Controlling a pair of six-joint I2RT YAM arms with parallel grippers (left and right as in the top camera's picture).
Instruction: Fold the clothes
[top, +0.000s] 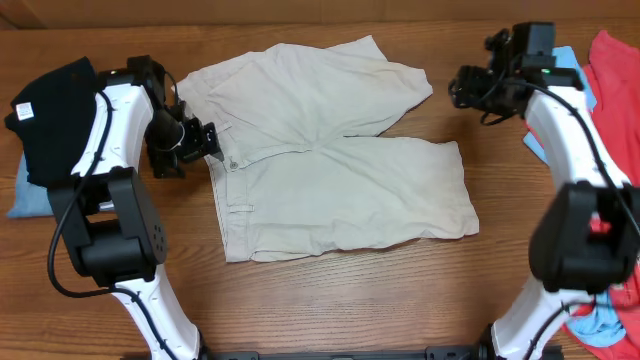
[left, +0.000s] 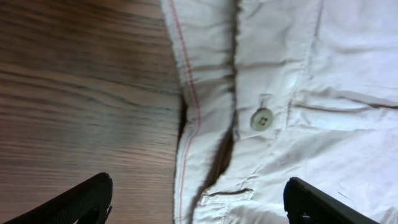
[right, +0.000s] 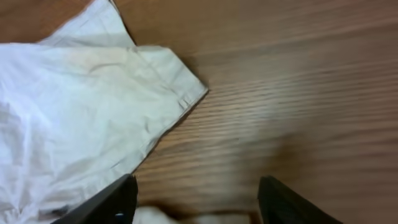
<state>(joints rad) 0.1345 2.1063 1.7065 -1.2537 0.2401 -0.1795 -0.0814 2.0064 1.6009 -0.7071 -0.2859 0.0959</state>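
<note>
Where the shorts lie: the beige shorts (top: 330, 160) are spread flat in the middle of the wooden desk (top: 330, 310), waistband (top: 232, 190) to the left and the two legs splayed apart to the right.
Done so far: nothing, as far as I can judge; no part is doubled over, though the cloth looks fairly smooth.
Left to do: every fold, probably one leg over the other first, then across.
Left fingers: the left fingers (left: 74, 202) are spread wide and hold nothing; they sit over the waistband, near the fly and its button (left: 262, 119).
Right fingers: the right fingers (right: 106, 202) are also spread wide and empty, beside the hem corner (right: 186, 93) of the far leg; they do not touch the cloth.
Unclear: a pale blur shows low between the right fingers, too soft to name.
Desk edges: a black garment (top: 55, 110) lies at the left, a red garment (top: 615, 80) at the right, both apart from the shorts.
</note>
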